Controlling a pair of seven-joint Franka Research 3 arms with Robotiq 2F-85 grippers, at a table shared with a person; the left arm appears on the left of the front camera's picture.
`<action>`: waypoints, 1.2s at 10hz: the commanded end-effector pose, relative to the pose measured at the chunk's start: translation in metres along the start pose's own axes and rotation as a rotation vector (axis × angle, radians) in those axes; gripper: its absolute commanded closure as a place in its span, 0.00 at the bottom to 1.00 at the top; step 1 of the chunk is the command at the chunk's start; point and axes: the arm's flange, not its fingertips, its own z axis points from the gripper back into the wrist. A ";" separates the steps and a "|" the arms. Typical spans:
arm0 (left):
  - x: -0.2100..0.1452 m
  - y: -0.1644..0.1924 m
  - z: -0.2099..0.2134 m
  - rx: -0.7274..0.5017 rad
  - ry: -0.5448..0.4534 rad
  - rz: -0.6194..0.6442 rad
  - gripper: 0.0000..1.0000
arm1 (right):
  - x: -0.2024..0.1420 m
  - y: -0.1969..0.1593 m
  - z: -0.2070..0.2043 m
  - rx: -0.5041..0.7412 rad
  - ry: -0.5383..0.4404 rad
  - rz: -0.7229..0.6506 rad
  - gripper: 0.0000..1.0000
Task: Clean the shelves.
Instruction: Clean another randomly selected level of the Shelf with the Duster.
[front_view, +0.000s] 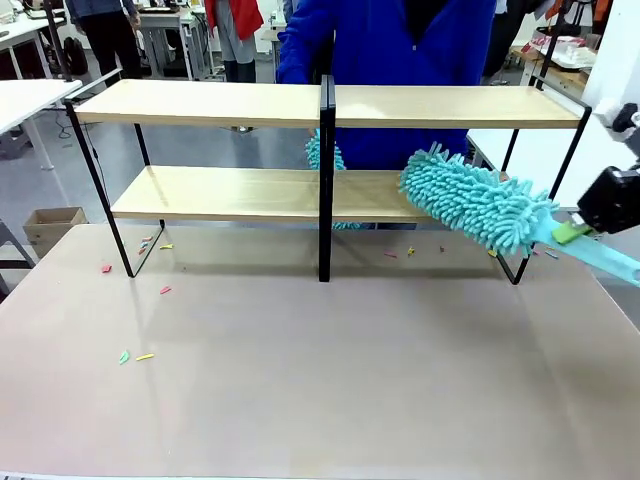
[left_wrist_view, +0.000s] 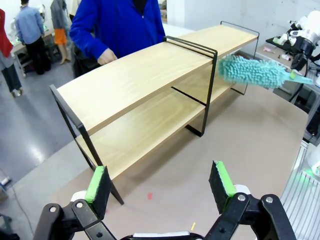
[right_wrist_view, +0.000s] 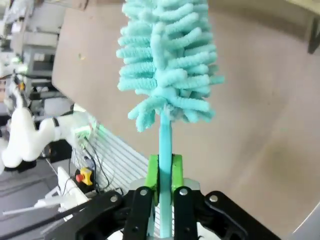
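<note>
My right gripper (right_wrist_view: 165, 172) is clamped tight on the thin teal handle of a duster (front_view: 475, 200), its green pads pressed flat to either side of the stem. From my right wrist the fluffy teal head stands straight up from the fingers, with the tan table (right_wrist_view: 260, 115) behind it. In the front view that gripper (front_view: 572, 233) comes in from the right edge and the duster head slants up and left, its tip lying over the right end of the lower board, in front of the right half of the rack; I cannot tell whether the fibres actually touch the wood.

My left gripper (left_wrist_view: 162, 182) is wide open and holds nothing; its two green pads stand well apart above the table, near the left end of the rack.

The shelves (front_view: 225, 195) stand on the far half of the table (front_view: 320, 380): two long pale boards, one above the other, in a thin black frame with a black centre post. Both boards look bare.

A person in a blue top (front_view: 390, 40) stands just behind the rack. One hand (left_wrist_view: 107, 56) is at the back edge of the upper board, and a second teal duster (front_view: 322, 155) shows behind the centre post, between the two boards.

Small coloured scraps (front_view: 135, 356) lie scattered on the table in front of the rack's left end, and a few more (front_view: 400, 253) lie by its right half
</note>
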 end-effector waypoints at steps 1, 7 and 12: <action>0.000 0.000 0.000 -0.006 -0.007 -0.004 0.00 | 0.034 -0.007 -0.001 -0.033 -0.084 -0.084 0.88; 0.000 0.000 0.000 -0.006 -0.007 -0.004 0.00 | 0.041 -0.019 0.003 -0.292 -0.115 -0.387 0.88; 0.000 0.000 0.000 -0.006 -0.007 -0.004 0.00 | 0.019 0.033 -0.006 -0.639 -0.241 -0.370 0.88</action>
